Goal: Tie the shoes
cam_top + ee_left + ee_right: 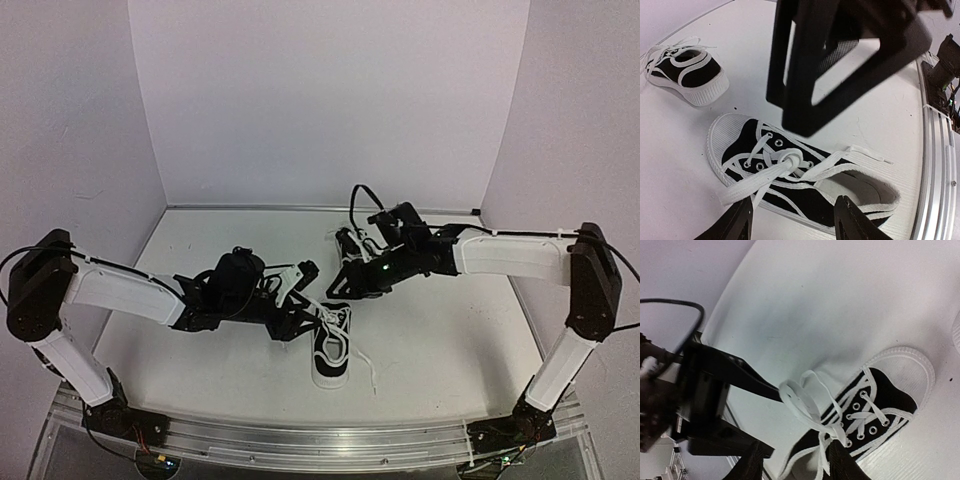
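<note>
The near shoe (332, 347) is a black sneaker with a white sole, heel towards me, with its white laces crossed in a knot (790, 161). A lace loop (800, 401) sticks out to its left. My left gripper (306, 316) is open at the shoe's left side, with the shoe's middle part between its fingers (795, 222); the loop end lies by its left finger (737, 225). My right gripper (342, 288) is open just above and behind the shoe, over the knot (795, 465). The second shoe (350, 243) lies behind the right arm and also shows in the left wrist view (686, 75).
The white table is walled at the back and both sides. A metal rail (300, 440) runs along the near edge, also in the left wrist view (935, 165). Both arms lie low over the table's middle, close to each other.
</note>
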You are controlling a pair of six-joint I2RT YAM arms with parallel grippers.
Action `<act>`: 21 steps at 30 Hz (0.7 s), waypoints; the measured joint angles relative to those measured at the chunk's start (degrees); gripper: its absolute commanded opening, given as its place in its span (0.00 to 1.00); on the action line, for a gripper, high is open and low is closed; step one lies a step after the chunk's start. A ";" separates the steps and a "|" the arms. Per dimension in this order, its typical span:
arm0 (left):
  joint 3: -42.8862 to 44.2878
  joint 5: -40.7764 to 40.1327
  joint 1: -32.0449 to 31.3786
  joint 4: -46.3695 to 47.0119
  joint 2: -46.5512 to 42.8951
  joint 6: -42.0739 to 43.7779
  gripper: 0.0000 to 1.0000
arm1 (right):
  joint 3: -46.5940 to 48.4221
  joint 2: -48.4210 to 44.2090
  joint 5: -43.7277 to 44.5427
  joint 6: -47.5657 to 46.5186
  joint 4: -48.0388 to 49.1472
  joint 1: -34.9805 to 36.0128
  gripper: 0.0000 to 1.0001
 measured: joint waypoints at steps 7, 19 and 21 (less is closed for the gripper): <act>1.92 0.64 1.79 0.00 1.77 -0.03 0.59 | 0.16 5.58 2.02 -2.46 -3.58 0.08 0.35; 2.05 1.58 2.49 -0.06 1.77 0.00 0.60 | 2.28 8.79 2.47 -4.23 -4.31 0.12 0.27; 1.96 1.56 2.54 -0.17 1.43 0.00 0.61 | 2.42 9.08 2.39 -4.28 -4.34 0.12 0.27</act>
